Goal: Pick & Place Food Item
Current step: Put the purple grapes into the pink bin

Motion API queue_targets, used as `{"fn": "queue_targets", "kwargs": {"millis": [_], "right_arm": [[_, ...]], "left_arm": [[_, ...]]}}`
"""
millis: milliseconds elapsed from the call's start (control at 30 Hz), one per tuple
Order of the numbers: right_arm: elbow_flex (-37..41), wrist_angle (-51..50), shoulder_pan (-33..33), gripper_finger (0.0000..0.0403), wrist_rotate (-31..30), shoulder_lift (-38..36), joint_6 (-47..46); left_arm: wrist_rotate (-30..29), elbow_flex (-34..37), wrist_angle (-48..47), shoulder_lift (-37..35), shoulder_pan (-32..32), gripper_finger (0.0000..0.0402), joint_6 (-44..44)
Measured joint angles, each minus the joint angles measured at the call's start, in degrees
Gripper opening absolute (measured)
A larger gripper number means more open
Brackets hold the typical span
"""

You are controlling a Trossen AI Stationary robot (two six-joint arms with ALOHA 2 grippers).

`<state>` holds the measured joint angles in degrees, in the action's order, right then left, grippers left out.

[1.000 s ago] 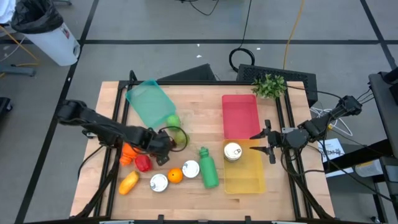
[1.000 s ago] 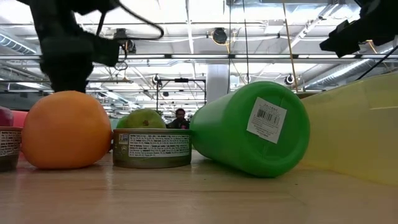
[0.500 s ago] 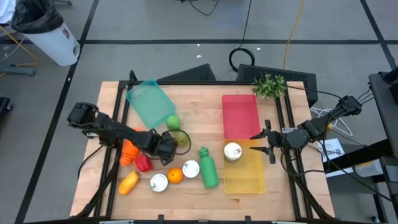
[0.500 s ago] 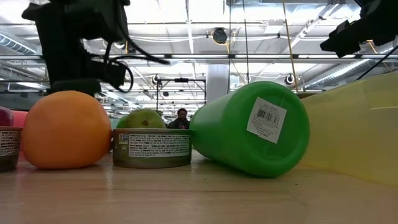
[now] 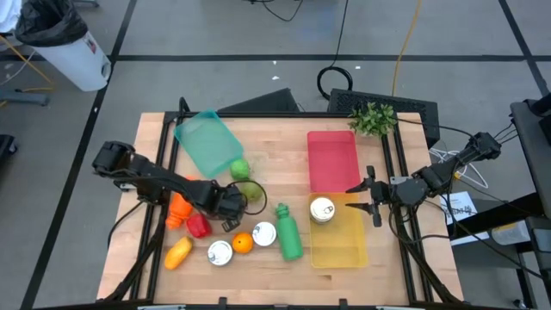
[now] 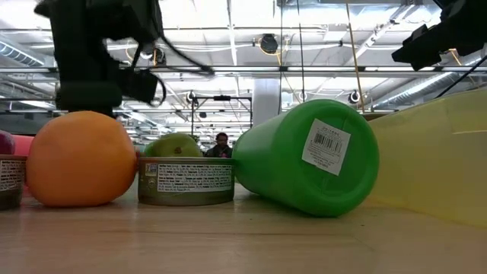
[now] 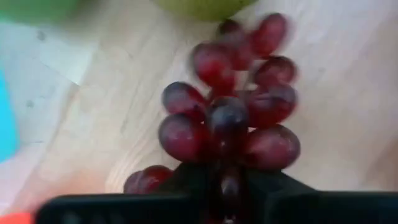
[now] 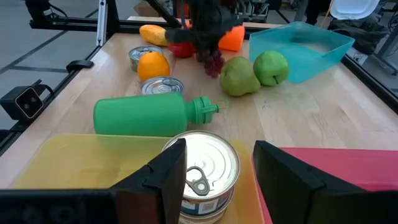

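Left gripper [image 5: 231, 205] is clamped on a bunch of red grapes [image 7: 230, 121], which we see hanging just above the worktop [image 5: 275, 138] beside the pear [image 8: 239, 77]. Our right gripper [image 5: 368, 198] waits with fingers partly open above the tin can [image 8: 200, 169] in the yellow tray [image 5: 340, 250].

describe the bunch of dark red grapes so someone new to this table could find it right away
Start at the tilted teal plastic bin in the high view and find the two green fruits at its open corner. Just beside them, the left gripper holds a bunch of dark red grapes: the only clustered fruit, small round berries.
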<state>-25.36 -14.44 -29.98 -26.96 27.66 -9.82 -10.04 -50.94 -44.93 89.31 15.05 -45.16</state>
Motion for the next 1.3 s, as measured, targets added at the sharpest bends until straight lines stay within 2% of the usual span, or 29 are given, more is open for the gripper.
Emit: {"fn": "queue_targets", "kwargs": {"millis": [100, 300, 433, 567, 700, 900, 1033, 1167, 1300], "right_arm": [[0.0, 0.0, 0.0, 0.0171, 0.0, 0.0, 0.0], [0.0, 0.1, 0.0, 0.0171, 0.0, 0.0, 0.0], [0.0, 0.6, 0.0, 0.0171, 0.0, 0.0, 0.0], [0.0, 2.4, 0.0, 0.0171, 0.0, 0.5, 0.0], [0.0, 3.6, 0.0, 0.0171, 0.0, 1.7, 0.1], [0.0, 7.0, 0.0, 0.0171, 0.0, 4.3, 0.1], [0.0, 12.1, 0.1, 0.0172, -1.5, 7.2, 0.6], [1.5, 21.4, 1.0, 0.0185, -1.5, 10.3, 3.5], [5.2, 39.2, 2.7, 0.0228, -1.5, 14.9, 9.7]], "left_arm": [[-0.9, -2.5, -2.6, -3.0, 0.0, 0.0011, 0.1], [-7.2, -8.3, -1.1, -8.7, 0.0, 0.0034, 2.2], [-12.7, -11.3, 6.5, -10.5, 0.0, 0.0024, 10.8], [-15.4, -11.7, 22.1, -10.5, -0.2, 0.0010, 26.2], [-12.7, -11.6, 36.9, -9.2, -1.0, 0.0011, 39.8], [-3.2, -11.8, 57.1, -5.0, -3.3, 0.0027, 49.0], [1.9, -11.6, 63.9, -1.3, -4.9, 0.0029, 50.5], [2.6, -11.7, 68.6, 1.3, -6.3, 0.0030, 49.9], [4.7, -11.6, 71.2, 3.4, -7.3, 0.0030, 49.0]]}}
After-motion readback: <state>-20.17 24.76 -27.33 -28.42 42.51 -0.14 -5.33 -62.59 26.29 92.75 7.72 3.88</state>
